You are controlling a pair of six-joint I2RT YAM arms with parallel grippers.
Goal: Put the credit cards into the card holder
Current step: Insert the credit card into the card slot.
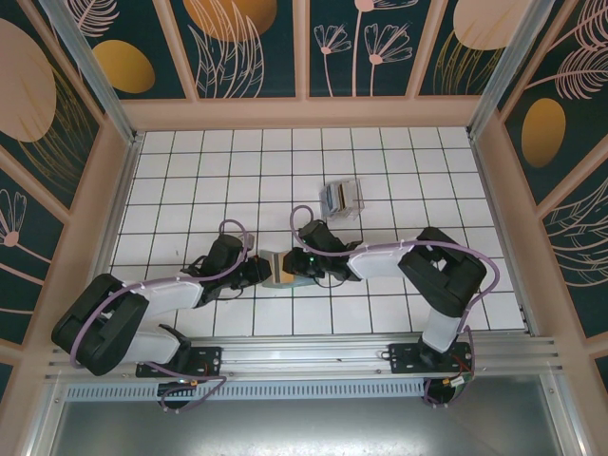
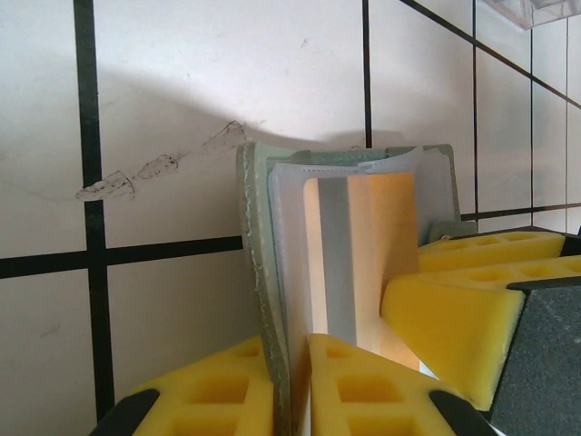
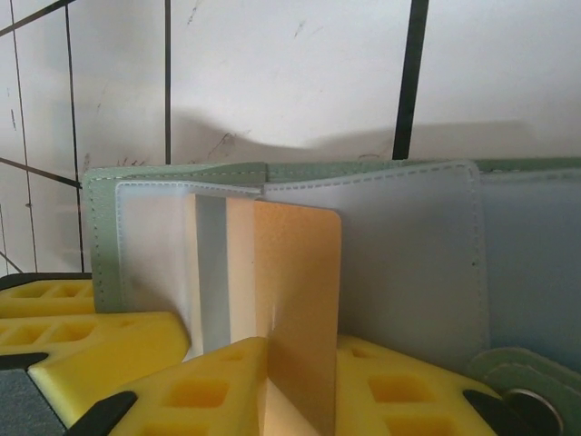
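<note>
Centrally on the white-tiled table (image 1: 190, 171) — floral walls (image 1: 237, 47) around — left gripper (image 1: 257, 271) clamps card holder (image 2: 252, 263), right gripper (image 1: 302, 264) a tan card (image 3: 295, 300).

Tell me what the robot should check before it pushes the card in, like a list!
1. Left claw pinches the green edge of the card holder: ok.
2. Right claw grips the tan card: ok.
3. Card holder stands open, with its clear sleeves showing: ok.
4. Tan card's front edge is lined up with a sleeve opening: cannot tell.
5. Clear box sits apart from the card holder, out of the way: ok.
</note>
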